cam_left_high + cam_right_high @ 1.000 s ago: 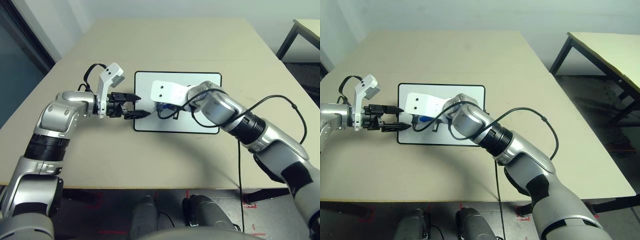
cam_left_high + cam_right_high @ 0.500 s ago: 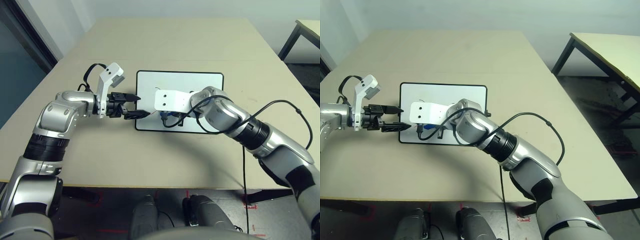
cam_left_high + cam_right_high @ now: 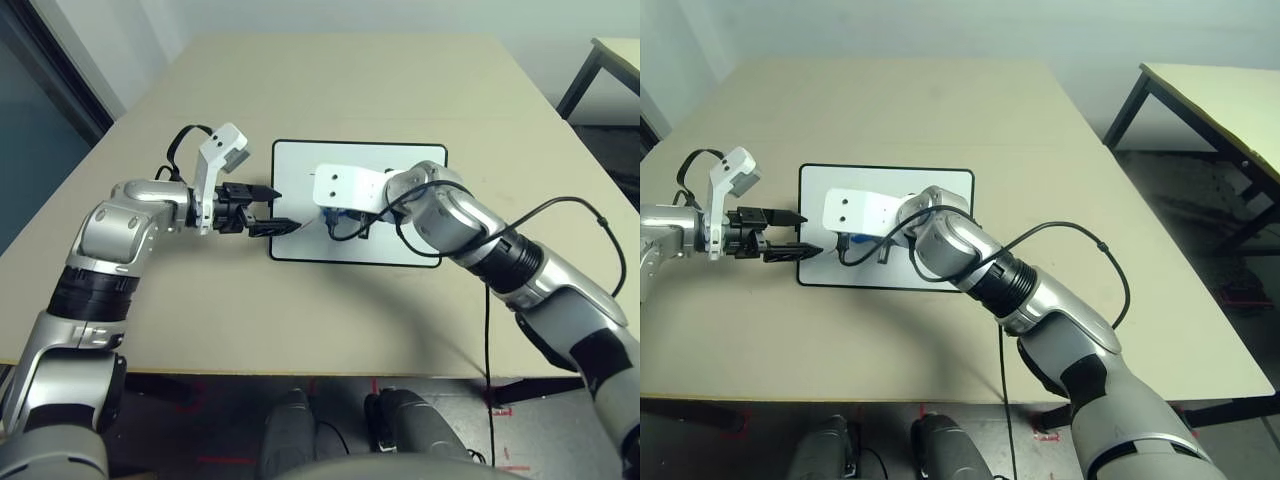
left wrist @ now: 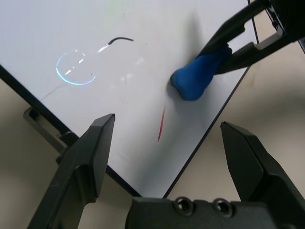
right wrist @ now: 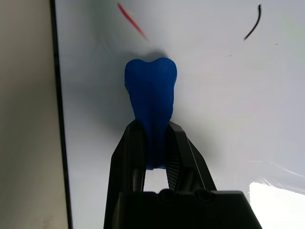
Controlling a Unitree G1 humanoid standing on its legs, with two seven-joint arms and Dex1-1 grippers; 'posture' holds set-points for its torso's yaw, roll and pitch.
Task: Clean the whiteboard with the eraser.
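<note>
The whiteboard (image 3: 405,160) lies flat in the middle of the table, with a short red stroke (image 4: 161,125) and a thin dark stroke (image 4: 119,40) on it. My right gripper (image 5: 151,130) is shut on the blue eraser (image 5: 151,93), whose free end presses on the board's left part, close to the red stroke (image 5: 132,21). The eraser (image 3: 335,214) shows under my right wrist in the head views. My left gripper (image 3: 281,212) stands open at the board's left edge, apart from the eraser (image 4: 196,80), with nothing between its fingers.
The beige table (image 3: 330,90) stretches bare around the board on all sides. A black cable (image 3: 560,200) loops from my right forearm over the table's right part. A second table (image 3: 1220,100) stands off to the right, beyond a gap of floor.
My right gripper slid the eraser towards the board's near edge, then back towards its middle. The left arm has stayed where it was, open.
</note>
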